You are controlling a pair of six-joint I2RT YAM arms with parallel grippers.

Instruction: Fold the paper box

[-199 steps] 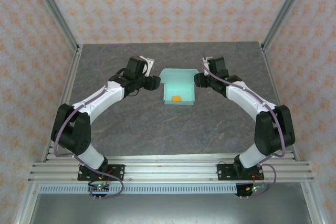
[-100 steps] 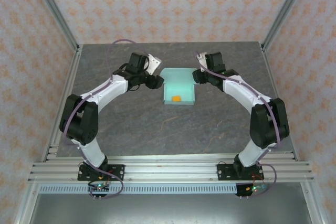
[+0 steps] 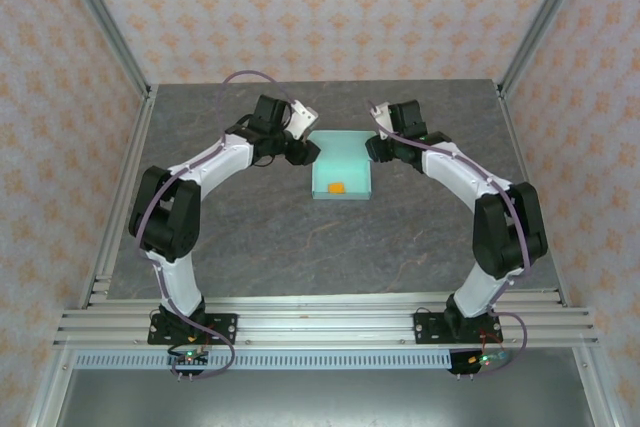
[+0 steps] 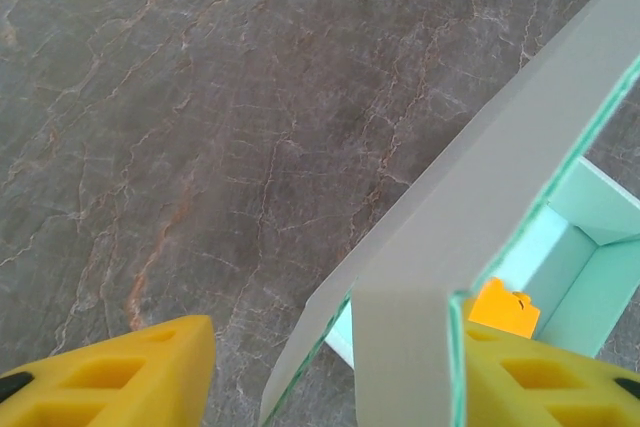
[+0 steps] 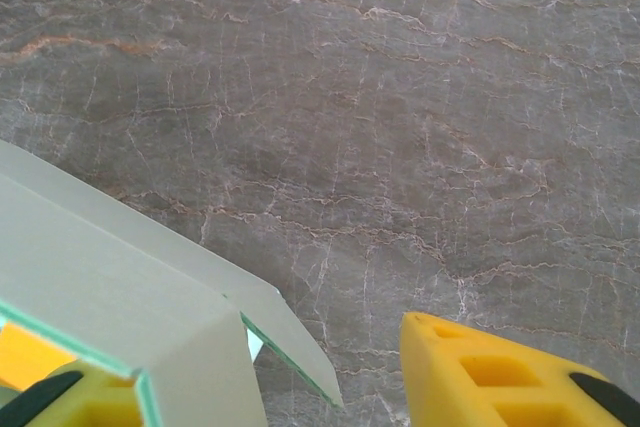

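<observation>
Top external view puts the paper box point(image 3: 340, 165) on the worktop point(image 3: 300, 237), left end effector point(image 3: 307, 151) at its far-left corner, right end effector point(image 3: 372, 150) at its far-right, both open astride the walls and gripping nothing; uneven closing could crumple or drag it.

Even, diffuse light is falling from overhead across the enclosure, throwing only faint, soft-edged shadows beside the arms and the paper box point(image 3: 340, 162) on the dark table point(image 3: 300, 237). In the wrist views, the stone veining is showing crisp while the yellow fingers point(image 4: 110, 372) at the bottom edge are blurring, and the card's inner faces are glowing bright mint.
</observation>
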